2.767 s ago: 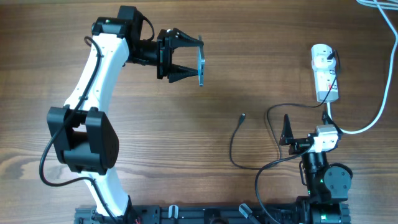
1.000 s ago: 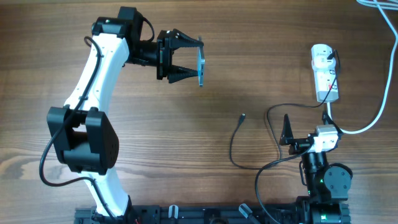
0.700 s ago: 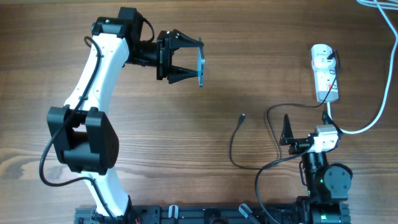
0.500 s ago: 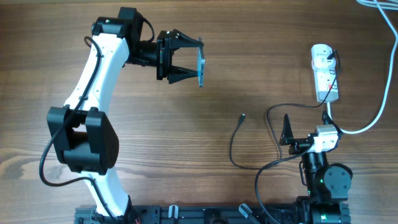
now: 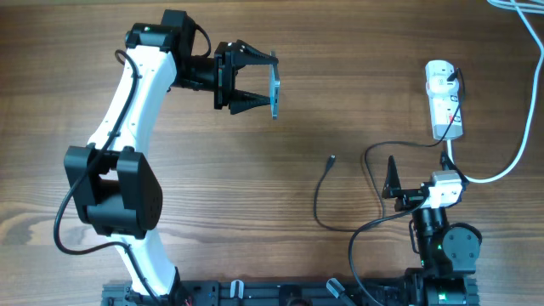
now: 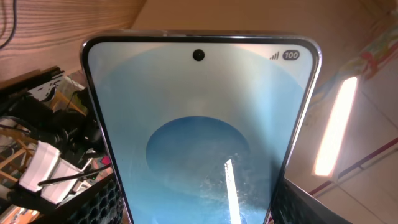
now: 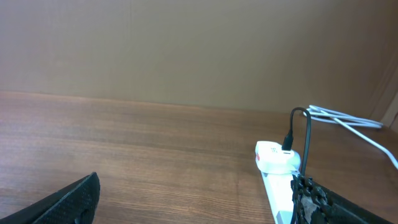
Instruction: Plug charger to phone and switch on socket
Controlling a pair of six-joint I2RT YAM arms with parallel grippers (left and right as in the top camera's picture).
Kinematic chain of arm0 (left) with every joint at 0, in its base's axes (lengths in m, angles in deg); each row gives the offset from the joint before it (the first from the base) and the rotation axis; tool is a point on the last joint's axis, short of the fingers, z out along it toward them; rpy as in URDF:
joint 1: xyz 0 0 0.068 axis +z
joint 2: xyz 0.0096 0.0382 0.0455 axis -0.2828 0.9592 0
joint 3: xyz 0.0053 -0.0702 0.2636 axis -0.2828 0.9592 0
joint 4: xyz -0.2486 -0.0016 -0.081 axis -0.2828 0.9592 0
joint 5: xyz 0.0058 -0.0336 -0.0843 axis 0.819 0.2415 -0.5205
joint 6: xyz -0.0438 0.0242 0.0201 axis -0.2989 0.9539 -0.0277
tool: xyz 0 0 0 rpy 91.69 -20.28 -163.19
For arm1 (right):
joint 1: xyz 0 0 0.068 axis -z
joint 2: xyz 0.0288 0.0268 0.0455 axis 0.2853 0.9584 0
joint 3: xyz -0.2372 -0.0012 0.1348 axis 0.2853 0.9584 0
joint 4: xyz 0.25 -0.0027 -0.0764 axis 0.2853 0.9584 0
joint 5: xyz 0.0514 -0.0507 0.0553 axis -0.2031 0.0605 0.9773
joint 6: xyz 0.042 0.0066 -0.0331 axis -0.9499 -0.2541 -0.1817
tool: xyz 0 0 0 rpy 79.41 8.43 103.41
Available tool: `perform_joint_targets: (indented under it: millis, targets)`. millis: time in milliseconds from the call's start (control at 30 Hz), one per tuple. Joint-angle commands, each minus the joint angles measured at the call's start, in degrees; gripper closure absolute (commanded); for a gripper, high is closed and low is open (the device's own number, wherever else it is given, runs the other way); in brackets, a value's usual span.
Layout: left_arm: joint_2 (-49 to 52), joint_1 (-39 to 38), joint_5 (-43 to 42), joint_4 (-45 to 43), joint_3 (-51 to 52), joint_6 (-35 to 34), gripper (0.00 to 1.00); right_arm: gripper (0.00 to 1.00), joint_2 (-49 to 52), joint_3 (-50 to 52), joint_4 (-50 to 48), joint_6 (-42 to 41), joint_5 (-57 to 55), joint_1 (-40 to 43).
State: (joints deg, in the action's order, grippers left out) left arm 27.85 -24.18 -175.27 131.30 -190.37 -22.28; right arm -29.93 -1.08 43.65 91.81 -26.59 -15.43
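Note:
My left gripper (image 5: 269, 84) is shut on the phone (image 5: 276, 88) and holds it on edge above the far middle of the table. In the left wrist view the phone's cyan screen (image 6: 199, 143) fills the frame between the two fingers. The charger's thin black cable (image 5: 318, 204) loops on the table, and its connector tip (image 5: 331, 159) lies free at centre right. The white socket (image 5: 444, 100) lies at the far right with a black plug in it, and also shows in the right wrist view (image 7: 278, 163). My right gripper (image 5: 393, 178) is open and empty (image 7: 205, 208), near the front right.
A white mains cord (image 5: 520, 146) runs from the socket's near end out to the far right corner. The right arm's base (image 5: 442, 246) and thicker black cables sit at the front right. The left arm (image 5: 127, 110) stretches over the left side of the table.

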Motion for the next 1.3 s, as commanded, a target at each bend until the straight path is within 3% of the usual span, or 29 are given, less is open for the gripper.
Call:
perform_joint_targets:
  millis: [0,367,467,533,600,633,733,833,900,1100,1200,1267]
  targets:
    - [-2.16,0.15,-3.23,0.35,-0.24,-0.15,0.29,0.00,-0.50,0.09,-0.09,0.48,-0.96,-0.44]
    - [-2.16,0.15,-3.23,1.29,-0.24,-0.11,0.29,0.00,-0.50,0.09,-1.90,-0.72,0.02,-0.44]
    - [-2.16,0.15,-3.23,1.31,-0.24,-0.11,0.29,0.00,-0.50,0.09,-6.27,-18.69,14.14,-0.44]
    - [-2.16,0.15,-3.23,1.31,-0.24,-0.11,0.29,0.00,-0.50,0.09,-6.73,-36.17,22.73,-0.44]
    - [-2.16,0.15,-3.23,1.33,-0.24,-0.13,0.29,0.00,-0.50,0.09,-11.06,-54.27,21.84,-0.44]
    - [-2.16,0.15,-3.23,1.36,-0.24,-0.13,0.29,0.00,-0.50,0.09,-14.53,-58.23,21.64,-0.44]
    - [-2.16,0.15,-3.23,1.33,-0.24,-0.13,0.29,0.00,-0.50,-0.20,-32.46,-59.04,21.94,-0.42]
    - [-2.16,0.15,-3.23,1.33,-0.24,-0.11,0.29,0.00,-0.20,-5.88,-36.70,-55.69,19.65,-0.39]
    - [-2.16,0.15,-3.23,1.33,-0.24,-0.13,0.29,0.00,1.18,-12.63,-31.91,-50.18,20.65,-0.37]
    - [-2.16,0.15,-3.23,1.33,-0.24,-0.13,0.29,0.00,17.29,-44.94,14.05,-24.00,22.01,-0.39]
    - [-2.16,0.15,-3.23,1.33,-0.24,-0.13,0.28,0.00,28.96,-55.45,31.15,-19.04,27.52,-0.39]
    - [-2.16,0.15,-3.23,1.33,-0.24,-0.13,0.29,0.00,32.41,-56.50,32.17,-20.22,33.38,-0.39]
